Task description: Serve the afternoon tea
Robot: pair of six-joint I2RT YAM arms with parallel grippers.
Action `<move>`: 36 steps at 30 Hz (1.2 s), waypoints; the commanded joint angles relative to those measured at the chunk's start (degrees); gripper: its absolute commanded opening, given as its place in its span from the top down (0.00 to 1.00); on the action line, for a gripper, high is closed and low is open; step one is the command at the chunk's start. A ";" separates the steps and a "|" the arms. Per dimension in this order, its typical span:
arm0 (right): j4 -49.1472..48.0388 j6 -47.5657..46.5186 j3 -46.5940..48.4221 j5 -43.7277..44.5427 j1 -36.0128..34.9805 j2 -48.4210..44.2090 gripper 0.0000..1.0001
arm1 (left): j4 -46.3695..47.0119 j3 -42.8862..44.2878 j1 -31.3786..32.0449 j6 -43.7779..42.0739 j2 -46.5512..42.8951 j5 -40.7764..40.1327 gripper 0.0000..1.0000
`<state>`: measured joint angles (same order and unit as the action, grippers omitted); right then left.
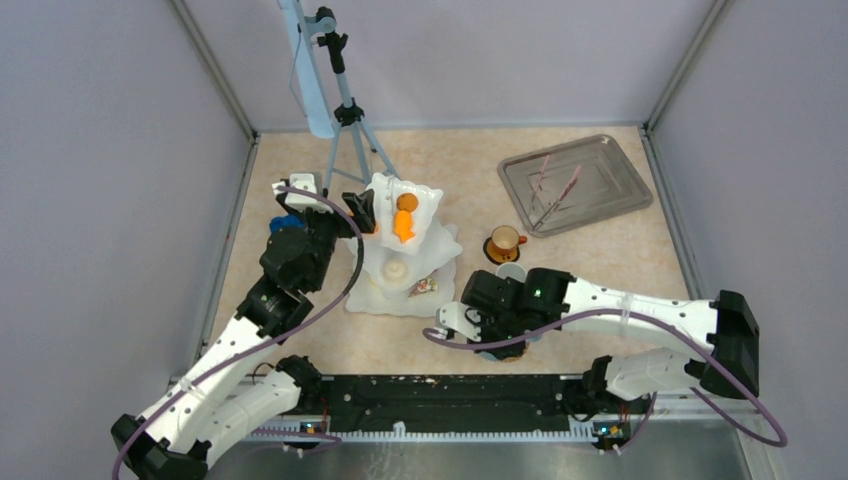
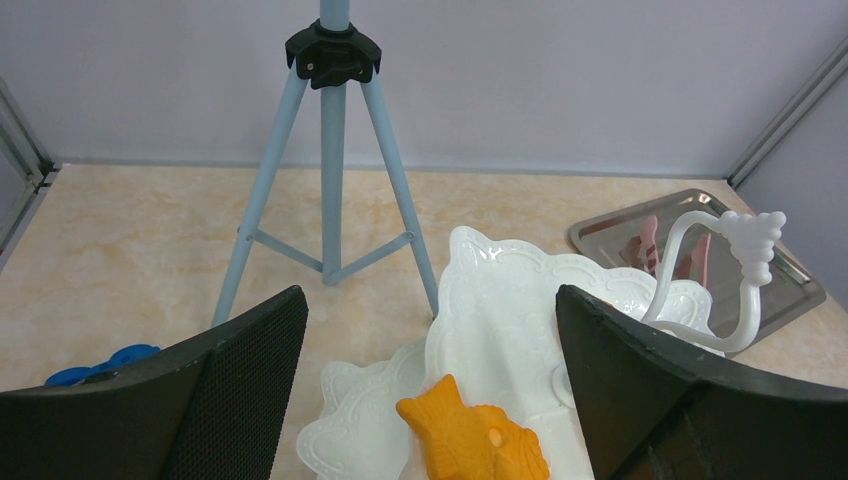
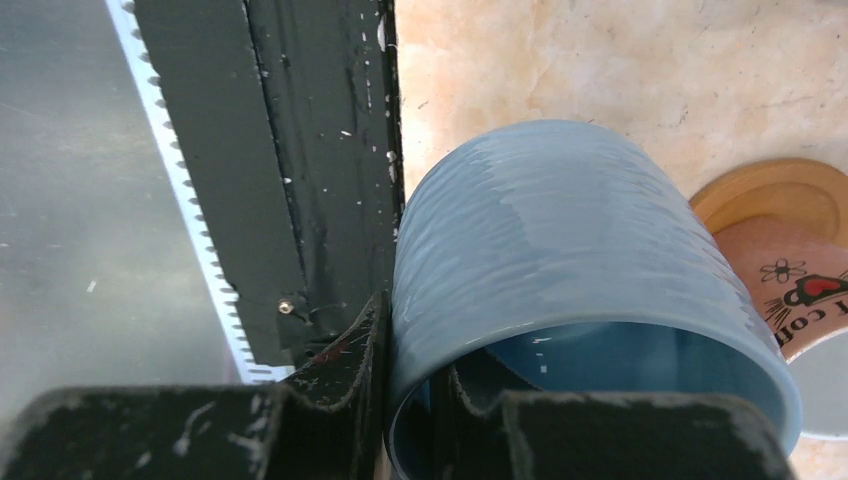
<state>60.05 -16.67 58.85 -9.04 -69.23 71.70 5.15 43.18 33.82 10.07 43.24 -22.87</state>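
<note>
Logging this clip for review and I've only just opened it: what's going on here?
The right gripper is shut on the wall of a blue cup, one finger inside the rim and one outside, close to the black rail at the table's near edge. The left gripper hangs open above the white tiered stand, where an orange fish-shaped pastry lies. An orange-brown mug stands on the table, and pink tongs lie in the metal tray.
</note>
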 commanded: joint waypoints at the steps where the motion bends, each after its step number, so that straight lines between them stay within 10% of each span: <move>1: -5.44 -7.17 -0.27 2.87 -0.26 0.03 1.00 | 1.80 2.00 -0.25 -0.51 -0.97 -0.13 0.01; 36: -10.85 -14.33 -12.32 7.71 1.71 0.28 1.00 | 1.88 1.84 -0.23 -0.29 -1.76 0.07 0.01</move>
<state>50.59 -30.09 46.46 -3.05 -68.01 72.40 5.15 43.18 33.82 10.07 42.37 -22.96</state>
